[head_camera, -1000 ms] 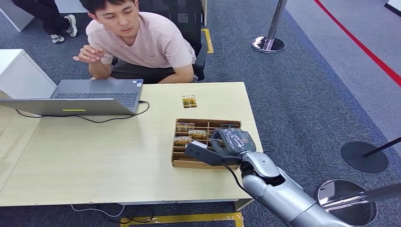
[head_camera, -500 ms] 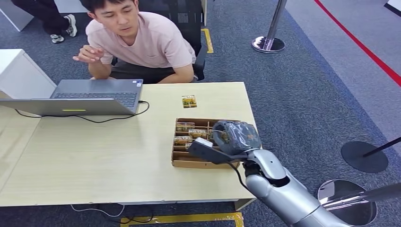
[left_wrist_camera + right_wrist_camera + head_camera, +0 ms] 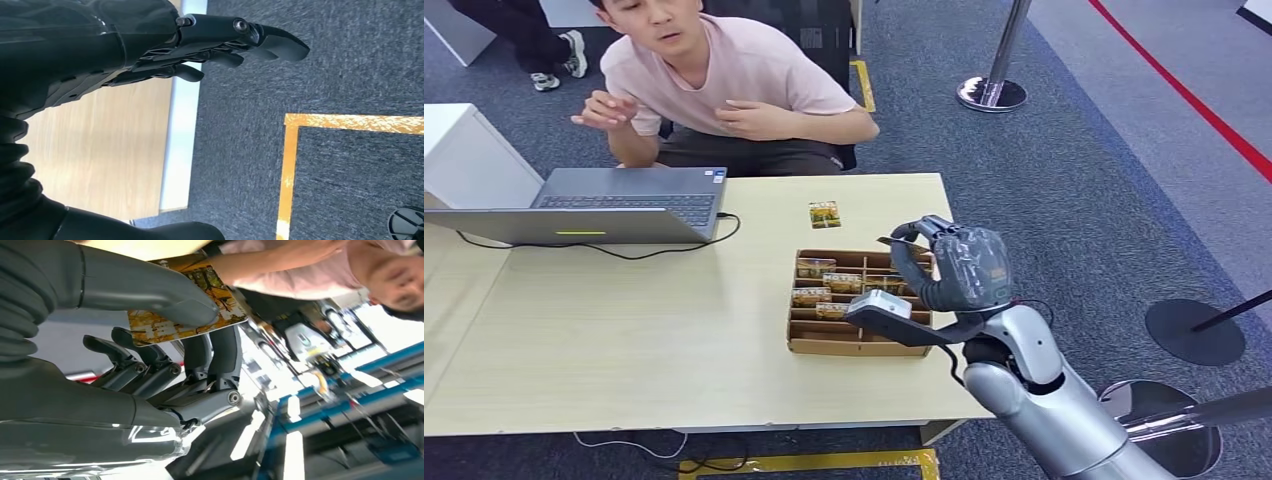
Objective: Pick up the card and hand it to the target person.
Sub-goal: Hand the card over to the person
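The card [image 3: 187, 300], printed in yellow and orange, is pinched between the thick thumb and the darker fingers [image 3: 220, 352] of the right hand [image 3: 952, 268]. In the head view the right hand is raised above the far right corner of the cardboard tray [image 3: 809, 345], and the card shows there as a thin edge at the fingertips, clear of the tray.

The tray is divided into slots; several more cards lie in its far slots. One loose card [image 3: 824, 214] lies flat on the wooden table [image 3: 624, 320], between the tray and the far edge.

The person [image 3: 724, 90] in a pink shirt sits at the far side of the table, with one hand lifted and the other forearm held across the chest. Neither hand is extended toward the robot. An open laptop [image 3: 614, 205] stands near the person.

The left hand [image 3: 165, 45] hangs beside the table edge above the grey carpet, fingers extended, close together and holding nothing.

Step in hand, as judged: pick-up is complete; transfer is beginning. The next move calls for extending the right arm across the table toward the person, keeping the pinch firm and the card's free edge presented, and releasing only once the person grips it.
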`<control>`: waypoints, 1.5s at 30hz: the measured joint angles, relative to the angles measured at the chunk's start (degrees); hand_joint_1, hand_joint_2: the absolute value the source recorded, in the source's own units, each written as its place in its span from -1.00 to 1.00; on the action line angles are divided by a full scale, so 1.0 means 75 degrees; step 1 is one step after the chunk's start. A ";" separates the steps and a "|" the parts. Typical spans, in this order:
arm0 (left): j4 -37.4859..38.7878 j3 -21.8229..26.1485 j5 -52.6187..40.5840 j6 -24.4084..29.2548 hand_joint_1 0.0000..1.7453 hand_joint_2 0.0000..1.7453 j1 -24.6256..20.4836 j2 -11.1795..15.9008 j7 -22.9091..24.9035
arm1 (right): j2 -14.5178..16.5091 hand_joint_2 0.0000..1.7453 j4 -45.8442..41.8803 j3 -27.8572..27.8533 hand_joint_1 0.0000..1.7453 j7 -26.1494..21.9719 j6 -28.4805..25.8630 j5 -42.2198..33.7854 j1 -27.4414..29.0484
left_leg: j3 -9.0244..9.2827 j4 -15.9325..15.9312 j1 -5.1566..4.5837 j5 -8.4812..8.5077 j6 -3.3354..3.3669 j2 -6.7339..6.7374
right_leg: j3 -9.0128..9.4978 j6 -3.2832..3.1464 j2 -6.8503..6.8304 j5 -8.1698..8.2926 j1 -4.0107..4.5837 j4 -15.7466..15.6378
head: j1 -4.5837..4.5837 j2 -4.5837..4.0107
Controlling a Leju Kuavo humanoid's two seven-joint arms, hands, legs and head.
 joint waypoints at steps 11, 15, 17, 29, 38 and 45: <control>0.0000 -0.0015 -0.0215 -0.0070 -1.00 1.00 -0.0078 0.0003 -0.0064 | 0.1449 1.00 0.2868 -0.0373 0.90 -0.1623 -0.1833 0.1843 -0.1096 | 0.0001 0.0000 0.0002 0.0017 -0.0007 0.0005 | -0.0002 0.0000 0.0002 0.0010 0.0002 0.0002 | 0.0001 0.0000; 0.0000 -0.0031 -0.0312 -0.0115 -1.00 1.00 -0.0081 0.0016 -0.0062 | 0.2026 1.00 0.3931 -0.1099 0.90 -0.1741 -0.1848 0.2692 -0.1634 | -0.0001 0.0001 0.0001 0.0020 -0.0004 0.0005 | -0.0002 0.0004 0.0002 0.0014 0.0001 0.0002 | 0.0000 0.0000; 0.0000 -0.0055 -0.0337 -0.0138 -1.00 1.00 -0.0081 0.0023 -0.0062 | 0.2213 1.00 0.4437 -0.1354 0.90 -0.1627 -0.1851 0.2888 -0.1917 | -0.0002 0.0001 0.0000 0.0023 0.0000 0.0004 | -0.0002 0.0008 0.0002 0.0016 0.0000 0.0002 | -0.0001 -0.0001; 0.0009 -0.0071 -0.0392 -0.0224 -1.00 1.00 -0.0077 0.0070 -0.0061 | 0.2481 1.00 0.6155 -0.1993 -0.05 -0.1247 -0.1858 0.3354 -0.2768 | -0.0008 0.0006 -0.0001 0.0026 0.0005 0.0004 | -0.0005 0.0011 0.0001 0.0021 -0.0001 0.0002 | 0.0000 0.0000; 0.0015 -0.0071 -0.0331 -0.0134 -1.00 -1.00 -0.0076 0.0085 -0.0074 | 0.2601 1.00 0.6713 -0.2060 -1.00 -0.1182 -0.1864 0.3271 -0.3013 | -0.0009 0.0006 -0.0001 0.0027 0.0005 0.0003 | -0.0006 0.0011 0.0001 0.0022 -0.0001 0.0002 | -0.0001 0.0000; 0.0015 -0.0071 -0.0289 -0.0057 -1.00 -1.00 -0.0076 0.0085 -0.0020 | 0.2638 1.00 0.6883 -0.2143 -1.00 -0.1231 -0.1867 0.2770 -0.3146 | -0.0009 0.0006 -0.0001 0.0027 0.0006 0.0004 | -0.0007 0.0012 0.0001 0.0023 -0.0002 0.0002 | -0.0001 0.0000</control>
